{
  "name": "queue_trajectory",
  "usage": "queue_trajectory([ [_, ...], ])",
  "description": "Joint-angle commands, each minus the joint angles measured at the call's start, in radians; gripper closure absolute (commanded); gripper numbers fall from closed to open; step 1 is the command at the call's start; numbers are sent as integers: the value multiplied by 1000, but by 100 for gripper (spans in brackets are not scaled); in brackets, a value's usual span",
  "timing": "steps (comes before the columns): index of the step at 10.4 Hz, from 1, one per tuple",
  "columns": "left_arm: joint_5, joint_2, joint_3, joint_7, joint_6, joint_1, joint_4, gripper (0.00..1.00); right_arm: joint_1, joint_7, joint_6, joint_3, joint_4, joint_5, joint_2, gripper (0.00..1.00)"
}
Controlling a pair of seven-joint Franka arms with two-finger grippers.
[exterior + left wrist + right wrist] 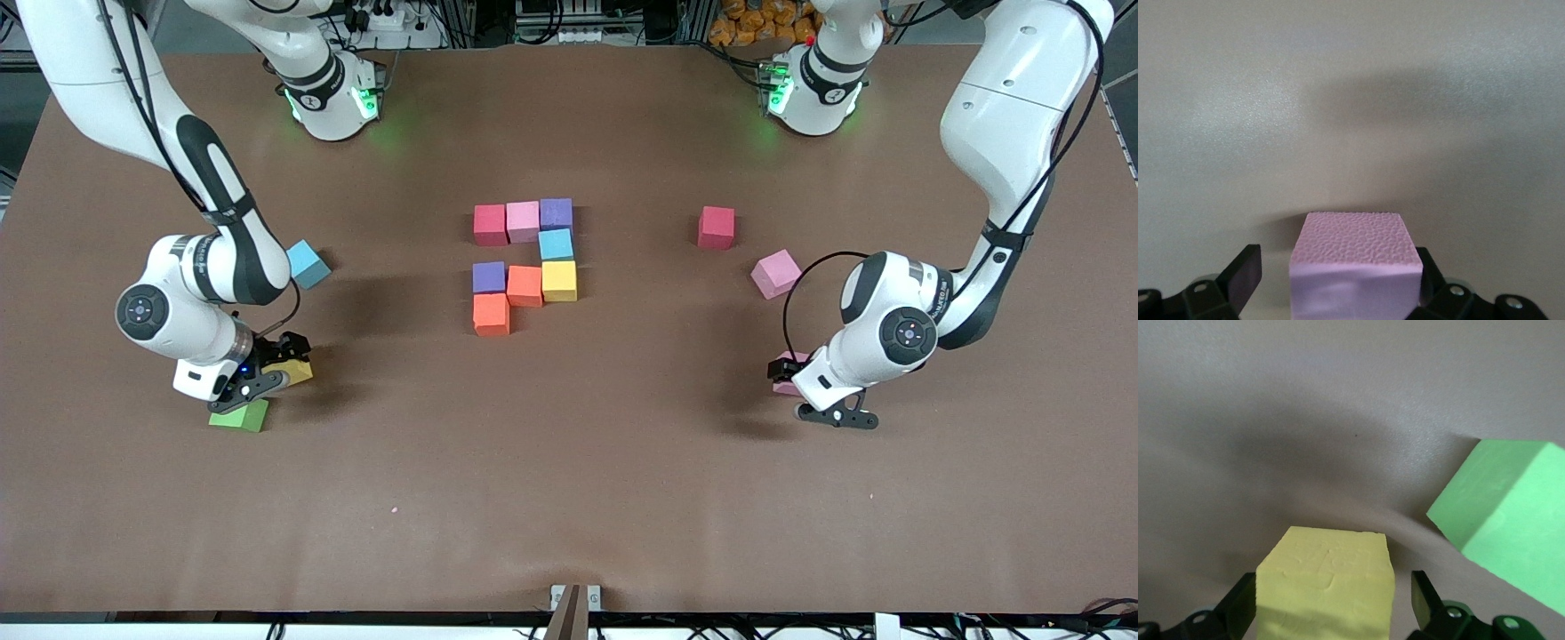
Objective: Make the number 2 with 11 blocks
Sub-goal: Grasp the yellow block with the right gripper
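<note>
right tool [267, 378] straddles a yellow cube [1327, 587], fingers spread, not yet clamped, just beside the green cube [239, 415]. mid-surface, the number 2 [525, 265] has eight cubes: top three rows plus one orange; its long axis runs toward the front camera. three remain. left tool [782, 373] likewise stands wide around a pink cube [1355, 263].

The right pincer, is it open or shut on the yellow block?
Open. The right pincer straddles the yellow block, with a visible gap between one finger and the block.
</note>
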Motion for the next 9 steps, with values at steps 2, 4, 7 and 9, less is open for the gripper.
queue_trajectory([
  [2,18,-3,-7,-8,13,11,-12,0,-26,-19,4,30,-7,2,-11,28],
  [4,19,-3,-7,-71,13,3,-15,0,-22,-20,-21,42,-5,-1,-49,54],
  [7,21,-14,-7,-72,30,8,-50,0,-24,-26,-35,46,6,-10,-85,61],
  [9,19,-25,-7,-75,93,12,-96,0,-22,-20,-102,77,39,-10,-105,64],
])
